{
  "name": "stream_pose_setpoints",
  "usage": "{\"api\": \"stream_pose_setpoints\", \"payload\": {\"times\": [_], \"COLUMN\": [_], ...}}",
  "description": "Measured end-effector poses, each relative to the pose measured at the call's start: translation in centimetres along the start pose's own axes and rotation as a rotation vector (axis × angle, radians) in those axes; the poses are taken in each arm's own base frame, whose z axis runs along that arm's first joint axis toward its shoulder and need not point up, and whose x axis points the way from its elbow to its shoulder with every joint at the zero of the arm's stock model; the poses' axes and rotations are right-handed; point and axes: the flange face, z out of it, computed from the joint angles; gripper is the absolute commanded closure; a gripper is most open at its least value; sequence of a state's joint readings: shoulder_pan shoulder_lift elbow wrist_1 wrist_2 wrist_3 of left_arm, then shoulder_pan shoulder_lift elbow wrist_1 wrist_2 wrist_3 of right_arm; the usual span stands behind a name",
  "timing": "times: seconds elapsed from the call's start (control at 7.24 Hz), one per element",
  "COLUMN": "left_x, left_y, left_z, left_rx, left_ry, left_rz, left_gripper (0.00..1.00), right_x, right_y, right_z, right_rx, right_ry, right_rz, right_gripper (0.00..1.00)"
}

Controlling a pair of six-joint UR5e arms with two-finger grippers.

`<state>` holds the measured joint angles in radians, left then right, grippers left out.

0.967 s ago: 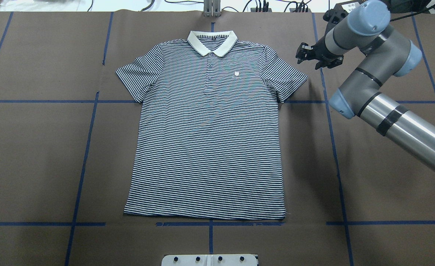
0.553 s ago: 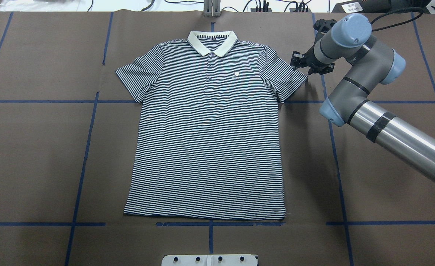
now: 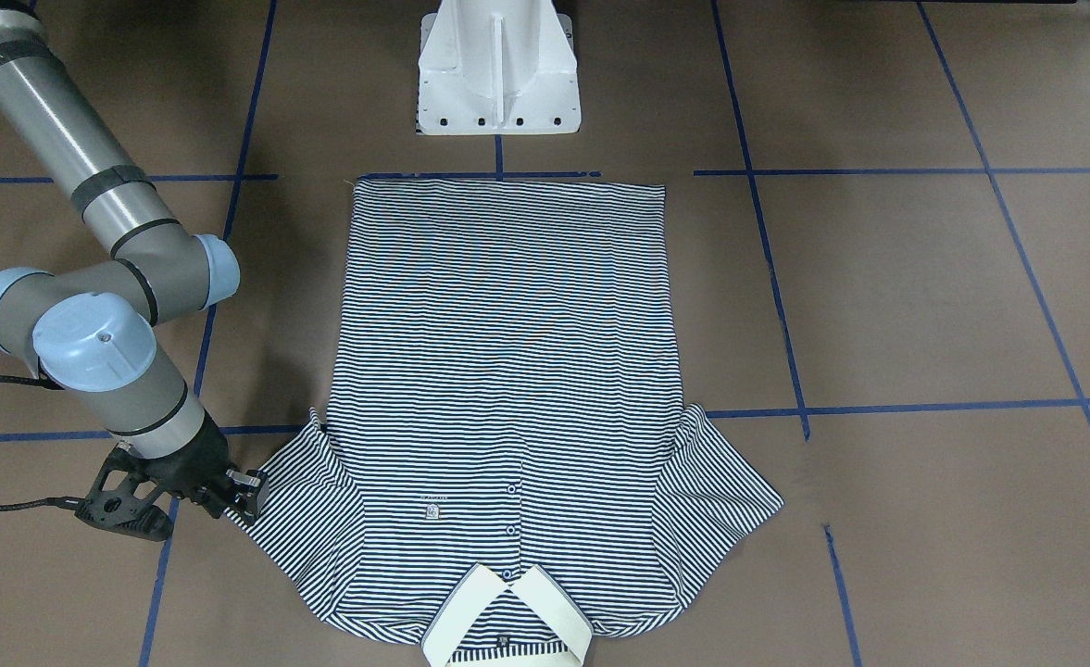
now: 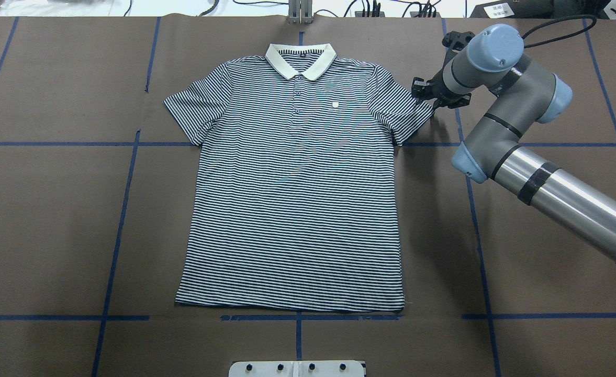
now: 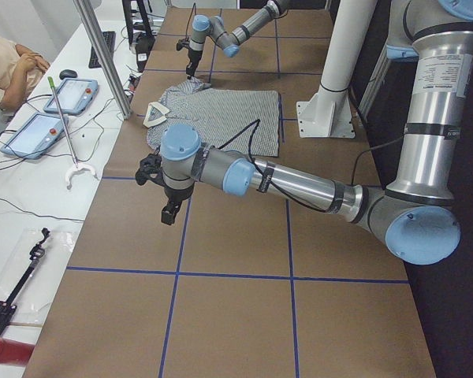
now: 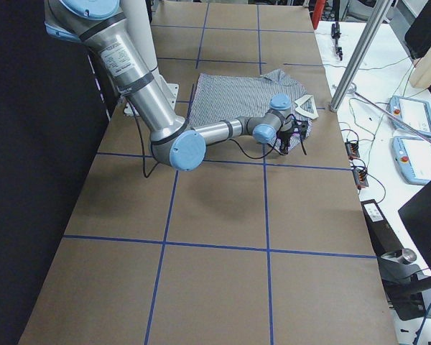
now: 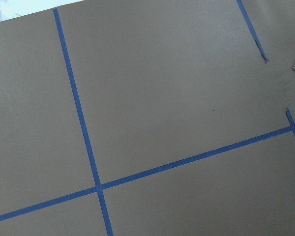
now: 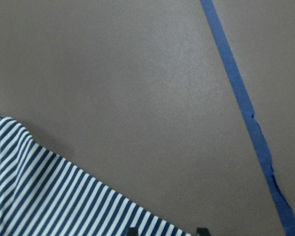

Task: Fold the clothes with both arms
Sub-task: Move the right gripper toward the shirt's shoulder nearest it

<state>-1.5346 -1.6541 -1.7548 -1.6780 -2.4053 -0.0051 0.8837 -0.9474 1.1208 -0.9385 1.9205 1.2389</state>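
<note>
Striped shirt (image 4: 297, 209) lies flat on brown counter (image 4: 51, 220), front up, buttons showing. Collar (image 4: 300, 60) on side far from robot. Bottom edge near robot's white stand (image 3: 498, 74). Both sleeves stick out to sides.

Right hand (image 4: 422, 92) down low at tip of sleeve (image 4: 404, 107) on robot's right. Fingers spread apart, sleeve edge just beside them. Touching or not, cannot tell.

Left hand (image 5: 168, 211) hangs over bare counter, well apart from shirt. Fingers spread or pressed together, cannot tell.

Blue tape lines (image 4: 124, 209) cross counter.
</note>
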Motion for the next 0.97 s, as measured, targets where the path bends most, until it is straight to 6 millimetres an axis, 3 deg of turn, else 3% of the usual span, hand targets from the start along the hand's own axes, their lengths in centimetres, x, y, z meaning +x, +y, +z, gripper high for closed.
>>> {"api": "stream_pose_setpoints", "payload": {"times": [0.28, 0.41, 0.55, 0.69, 0.97], "left_x": [0.1, 0.1, 0.1, 0.2, 0.3], "left_y": [0.0, -0.1, 0.0, 0.0, -0.1], "left_z": [0.0, 0.0, 0.0, 0.0, 0.0], "left_rx": [0.001, 0.001, 0.0, 0.0, 0.0], "left_ry": [0.001, 0.001, 0.002, 0.002, 0.003], "left_rz": [0.0, 0.001, 0.001, 0.0, -0.004], "left_gripper": [0.0, 0.0, 0.0, 0.0, 0.0], "right_x": [0.7, 1.2, 1.7, 1.9, 1.5], "right_y": [0.1, 0.2, 0.3, 0.4, 0.3], "right_z": [0.2, 0.3, 0.5, 0.6, 0.4], "right_rx": [0.001, 0.0, -0.002, -0.003, -0.001], "right_ry": [0.007, 0.012, 0.017, 0.02, 0.013], "right_rz": [-0.001, 0.0, 0.001, 0.002, 0.0], "right_gripper": [0.44, 0.52, 0.86, 1.0, 1.0]}}
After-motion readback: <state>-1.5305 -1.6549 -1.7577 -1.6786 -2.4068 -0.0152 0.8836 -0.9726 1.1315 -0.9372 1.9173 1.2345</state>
